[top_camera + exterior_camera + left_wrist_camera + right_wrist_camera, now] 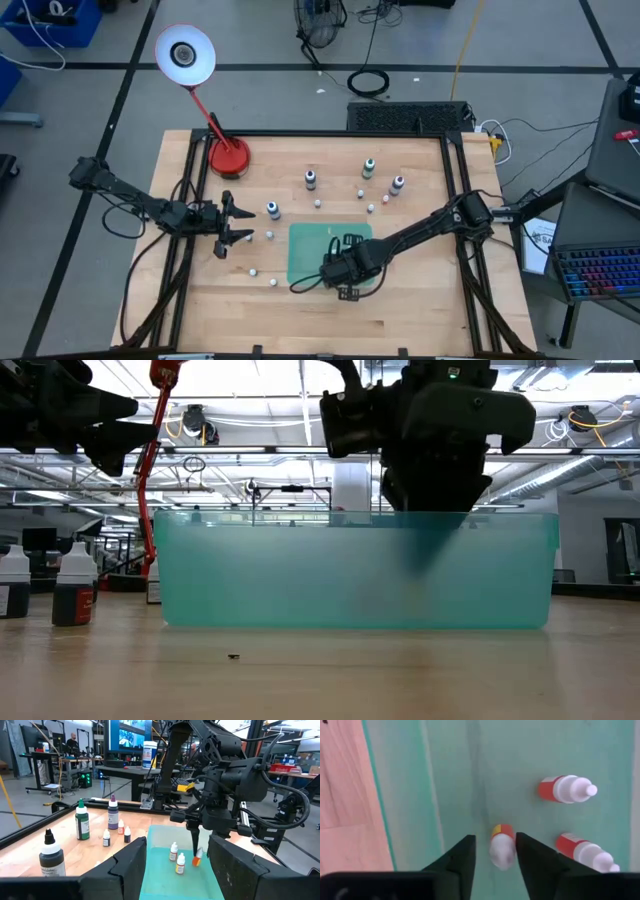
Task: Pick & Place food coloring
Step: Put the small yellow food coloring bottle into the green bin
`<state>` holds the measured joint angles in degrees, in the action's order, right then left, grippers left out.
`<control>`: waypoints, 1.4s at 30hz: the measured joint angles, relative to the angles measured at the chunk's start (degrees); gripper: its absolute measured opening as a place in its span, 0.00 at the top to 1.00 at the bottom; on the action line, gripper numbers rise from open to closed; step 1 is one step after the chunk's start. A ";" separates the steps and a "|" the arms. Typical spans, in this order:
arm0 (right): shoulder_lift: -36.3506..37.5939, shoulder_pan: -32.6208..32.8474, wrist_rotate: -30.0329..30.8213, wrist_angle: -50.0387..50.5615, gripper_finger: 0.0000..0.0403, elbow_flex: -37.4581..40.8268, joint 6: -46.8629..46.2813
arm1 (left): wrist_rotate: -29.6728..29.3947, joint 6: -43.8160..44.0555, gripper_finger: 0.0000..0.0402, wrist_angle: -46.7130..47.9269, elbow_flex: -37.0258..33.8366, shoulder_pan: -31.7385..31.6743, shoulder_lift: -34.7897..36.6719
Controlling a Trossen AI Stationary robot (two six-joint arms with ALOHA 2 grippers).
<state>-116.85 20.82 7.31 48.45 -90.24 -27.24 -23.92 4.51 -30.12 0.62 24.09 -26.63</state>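
Releasing yellow-labelled bottle, right hand inside green tray; 2 red bottles beside.

Floor: grey, crossed by dark lines, strewn with cables.
Surface: pale wood in a black frame.
Lamp: red arm, white round head.
Ceiling: bright, hung with beams.
Screen: lit blue, behind desks.
Person: stood far off.

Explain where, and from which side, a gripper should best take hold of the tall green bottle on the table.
I'd grip the green bottle across its straight body, below the tapered cap, descending from above: it stands upright with clear space all round.
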 joint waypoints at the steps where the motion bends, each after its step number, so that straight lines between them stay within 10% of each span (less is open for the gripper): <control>1: 0.06 0.02 0.00 -0.03 0.65 0.00 -0.46 | 0.00 0.00 0.47 0.01 0.00 0.00 0.01; 14: 11.62 -0.52 0.81 3.47 0.68 0.04 -1.58 | -0.02 0.00 0.47 -0.01 0.00 -0.01 0.00; 24: 24.93 -6.68 16.81 20.91 0.68 0.02 -9.52 | 0.00 0.00 0.47 0.00 0.00 -0.01 0.01; 42: 28.65 -29.99 10.71 13.96 0.42 22.10 -4.40 | 0.00 0.00 0.47 -0.01 0.00 0.00 0.01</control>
<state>-88.20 -9.17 18.02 62.41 -68.14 -31.64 -23.92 4.51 -30.13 0.62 24.09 -26.61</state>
